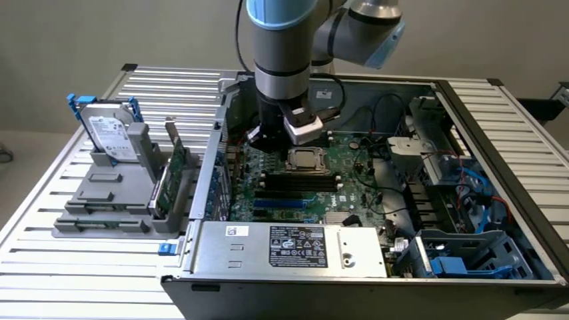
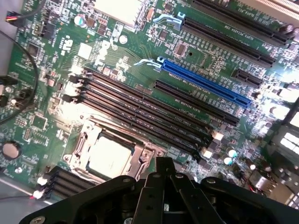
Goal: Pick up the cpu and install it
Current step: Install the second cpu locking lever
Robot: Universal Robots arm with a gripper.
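Black gripper (image 2: 164,170) fingers, pressed together with nothing between them, fill the foreground of the wrist view, tips hovering just beside the silver square metal socket frame (image 2: 114,156) on the green motherboard (image 2: 140,51). Within that frame lies the cpu (image 2: 108,157), a small flat silver-grey square chip, close to the fingertips but apart from them. Long black memory slots (image 2: 145,114) run alongside the frame.
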